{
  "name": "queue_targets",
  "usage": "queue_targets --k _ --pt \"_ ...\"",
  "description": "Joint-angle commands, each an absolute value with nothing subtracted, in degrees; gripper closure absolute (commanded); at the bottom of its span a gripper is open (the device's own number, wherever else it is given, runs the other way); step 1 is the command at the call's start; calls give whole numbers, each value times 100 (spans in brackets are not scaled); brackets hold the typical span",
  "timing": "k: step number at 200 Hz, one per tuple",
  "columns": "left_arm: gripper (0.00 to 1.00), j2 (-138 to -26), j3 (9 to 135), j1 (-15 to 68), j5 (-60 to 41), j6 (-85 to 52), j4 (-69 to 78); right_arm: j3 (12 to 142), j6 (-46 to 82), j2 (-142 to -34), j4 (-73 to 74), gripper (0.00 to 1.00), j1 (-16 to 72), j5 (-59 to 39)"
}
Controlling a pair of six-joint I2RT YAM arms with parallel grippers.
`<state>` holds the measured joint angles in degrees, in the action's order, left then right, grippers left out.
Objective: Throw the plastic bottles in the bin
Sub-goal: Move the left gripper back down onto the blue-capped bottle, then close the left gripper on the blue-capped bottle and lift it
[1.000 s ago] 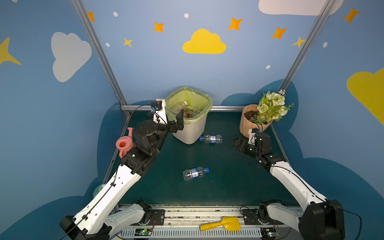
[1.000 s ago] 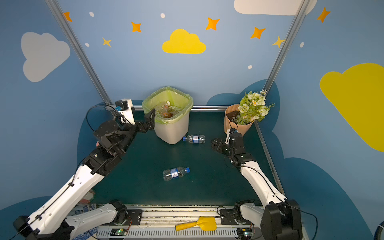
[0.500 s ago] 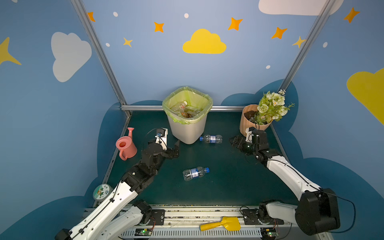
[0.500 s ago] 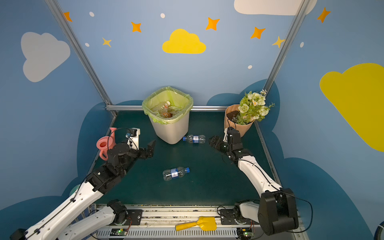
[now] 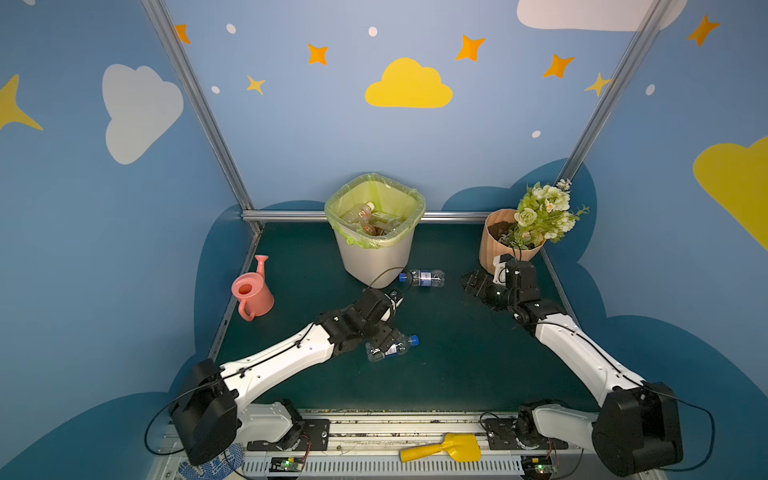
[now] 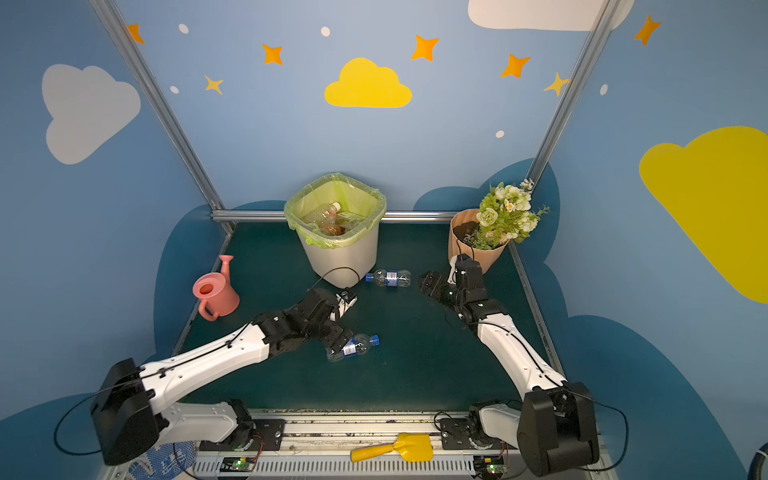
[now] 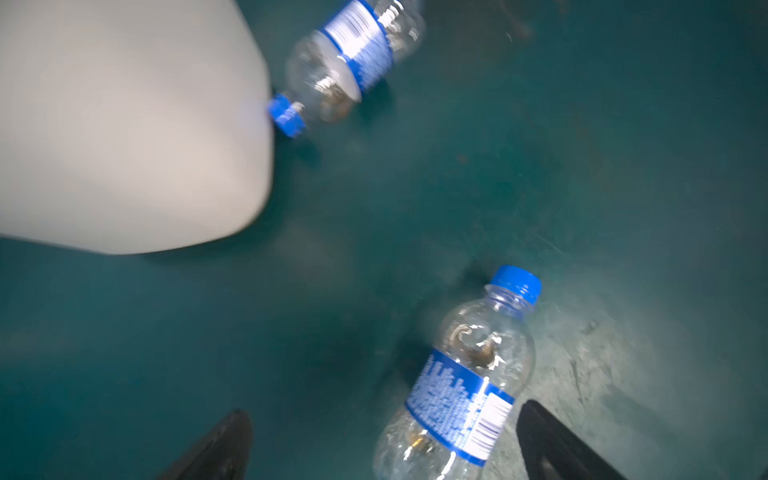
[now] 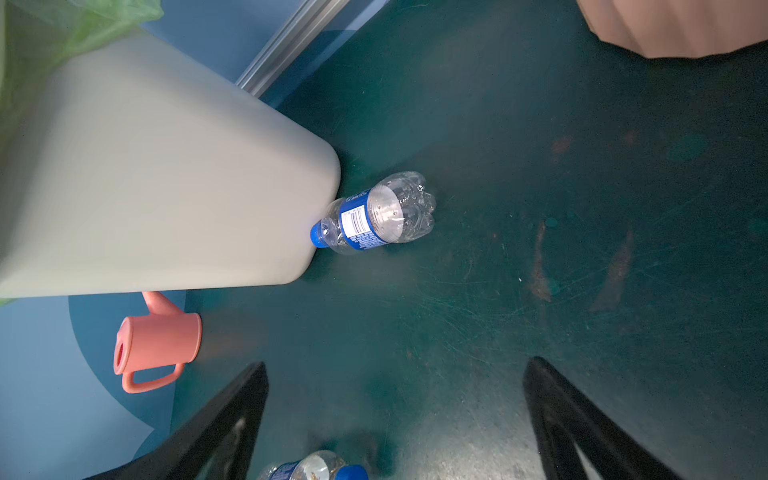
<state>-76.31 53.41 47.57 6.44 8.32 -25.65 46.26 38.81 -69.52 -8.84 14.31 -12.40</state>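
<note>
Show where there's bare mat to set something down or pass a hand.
Free: front strip between the arms, in front of the near bottle; between watering can and bin; between bin and flowerpot. Crowded: mid-mat, where left end effector brackets the near bottle and right end effector faces the far bottle.

Mid-frame, 1 blue-labelled bottle (image 8: pixel 374 214) lies with its cap touching the bin (image 8: pixel 166 187); the right gripper (image 8: pixel 397 363) has its jaws spread wide.

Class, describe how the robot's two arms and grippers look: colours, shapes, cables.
Both the left arm and right arm have smooth white link shells between bulky black joint housings. Thin black cables run along them. The left gripper and right gripper end in black, tapering fingers.
</note>
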Motion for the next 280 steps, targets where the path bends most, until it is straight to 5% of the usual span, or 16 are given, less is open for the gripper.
queue_targets --k 1,116,161,223,280 --pt "2 -7999 5652 4872 406 1101 -3301 4508 3895 -6786 -928 6 1409 -1056" --pt "15 -9786 6231 4948 -82 1499 -3890 4403 3828 -6689 -1004 6 1389 -968" --pt "36 -9904 6247 4946 -75 1404 -3802 4341 3814 -6593 -1037 6 1371 -906" --pt "47 -8363 6063 4940 5 941 -3038 4273 3840 -6581 -974 6 1354 -951" --pt "49 -5820 5608 4793 973 847 -580 4222 3893 -6581 -878 6 1353 -1036"
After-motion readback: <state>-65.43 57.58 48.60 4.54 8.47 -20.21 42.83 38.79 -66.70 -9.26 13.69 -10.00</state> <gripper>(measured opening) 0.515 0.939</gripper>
